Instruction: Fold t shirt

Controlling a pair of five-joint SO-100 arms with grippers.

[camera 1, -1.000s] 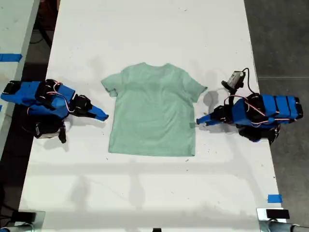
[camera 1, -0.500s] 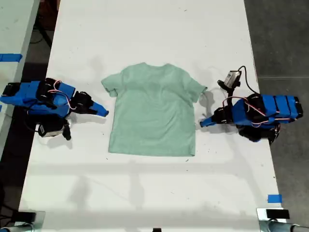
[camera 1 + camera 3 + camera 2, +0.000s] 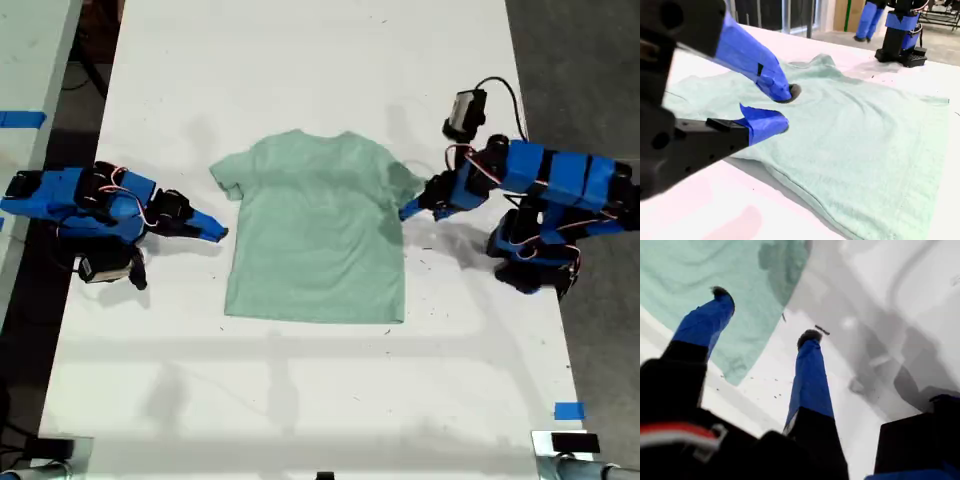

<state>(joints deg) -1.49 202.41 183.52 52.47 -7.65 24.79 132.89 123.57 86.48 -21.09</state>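
t shirt [image 3: 318, 232] flat on desk [image 3: 300, 80], unfolded; first gripper [image 3: 765, 315] and second gripper [image 3: 782, 107] both spread, empty, flanking it for edge grabs.

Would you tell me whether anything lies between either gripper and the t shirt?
Nothing visible does. My first gripper hangs open over the t shirt at its edge on the exterior view's right. My second gripper sits low at the opposite edge, with the t shirt right beside it.
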